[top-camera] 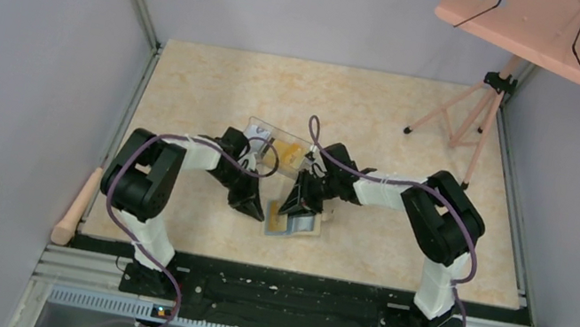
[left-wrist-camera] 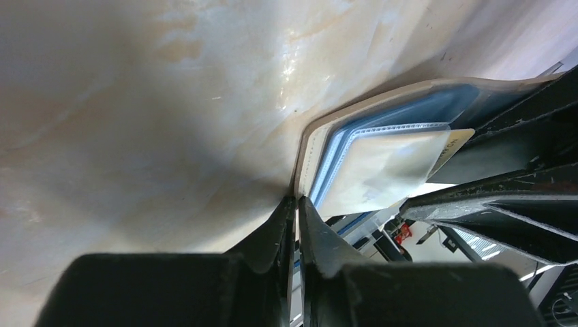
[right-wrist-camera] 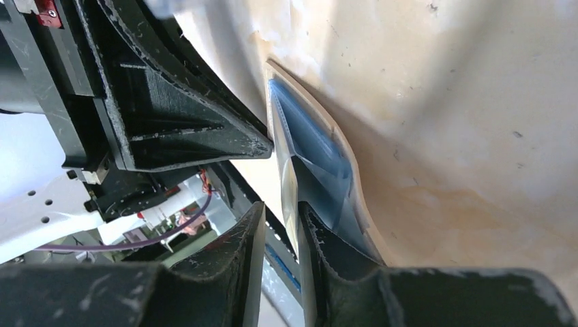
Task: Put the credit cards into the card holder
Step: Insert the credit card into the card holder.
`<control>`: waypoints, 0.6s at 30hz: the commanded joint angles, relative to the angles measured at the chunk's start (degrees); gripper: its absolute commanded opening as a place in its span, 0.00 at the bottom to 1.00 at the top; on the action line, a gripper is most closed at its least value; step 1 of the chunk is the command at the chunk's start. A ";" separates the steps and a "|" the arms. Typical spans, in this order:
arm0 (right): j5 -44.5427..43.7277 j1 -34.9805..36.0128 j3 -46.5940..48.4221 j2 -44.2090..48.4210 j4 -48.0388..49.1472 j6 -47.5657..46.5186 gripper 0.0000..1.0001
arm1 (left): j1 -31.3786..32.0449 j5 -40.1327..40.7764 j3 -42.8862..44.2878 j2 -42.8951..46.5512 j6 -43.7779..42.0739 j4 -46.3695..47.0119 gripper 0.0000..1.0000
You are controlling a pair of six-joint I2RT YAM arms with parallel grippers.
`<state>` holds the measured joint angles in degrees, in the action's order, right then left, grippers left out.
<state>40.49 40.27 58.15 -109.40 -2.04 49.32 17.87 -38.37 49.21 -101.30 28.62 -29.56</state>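
Wooden handle (top-camera: 77,205) lies far left of the card holder (top-camera: 299,229), off the edge of the table (top-camera: 416,141). Left gripper (top-camera: 253,207) is at the holder's left edge. In the left wrist view its jaws are clenched to a hairline slit. The tips pinch the holder's beige rim, which curls up off the tabletop. Clear plastic box (top-camera: 271,136) sits just behind the holder, with spare credit cards (top-camera: 292,156) showing yellow inside. The holder lies open on the table between the two grippers, blue pockets facing up. One credit card (left-wrist-camera: 382,167) is partly inside a holder pocket, its yellow printed end sticking out on the side away from the left gripper. Right gripper (top-camera: 298,205) is over the holder's rear part. In the right wrist view its jaws stand a little apart, straddling the card's edge. Daylight shows between one finger and the card, so it is released, not clamped. Pink music stand (top-camera: 562,31) is far right of and behind the holder.
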 commanded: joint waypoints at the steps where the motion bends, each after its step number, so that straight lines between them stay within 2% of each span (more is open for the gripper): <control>1: -0.14 1.21 0.18 0.29 3.10 1.11 0.25 | 1.49 13.00 -0.64 -1.62 -2.12 3.25 0.18; 3: -2.38 1.21 0.71 1.41 -0.16 -0.36 0.28 | 1.59 15.08 -1.16 0.75 -1.93 2.75 0.28; 5: -4.96 1.21 1.80 2.57 -4.13 -2.25 0.38 | 1.62 17.05 -1.58 3.63 -1.46 1.94 0.35; 8: -7.43 1.26 3.01 4.06 -8.71 -4.81 0.53 | 1.55 17.92 -2.20 8.49 -0.35 1.49 0.41; 10: -8.75 1.21 3.54 4.97 -11.13 -6.35 0.59 | 1.59 16.18 -2.54 10.78 0.42 2.26 0.43; 13: -10.17 1.22 3.92 6.54 -13.79 -7.93 0.61 | 1.53 11.60 -2.52 11.58 1.31 4.07 0.44; 15: -10.66 1.21 3.82 7.32 -14.24 -8.60 0.57 | 1.56 8.12 -2.34 10.76 1.79 5.64 0.43; 16: -10.69 1.23 3.80 7.43 -14.22 -8.83 0.55 | 1.63 6.77 -2.33 10.16 2.17 6.44 0.42; 18: -10.45 1.21 3.79 6.80 -14.23 -9.43 0.43 | 1.63 4.73 -2.39 9.06 2.86 7.99 0.38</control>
<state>31.83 40.86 60.12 -104.79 -13.87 42.54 19.51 -29.08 47.22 -91.37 30.22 -26.30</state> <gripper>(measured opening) 0.513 0.409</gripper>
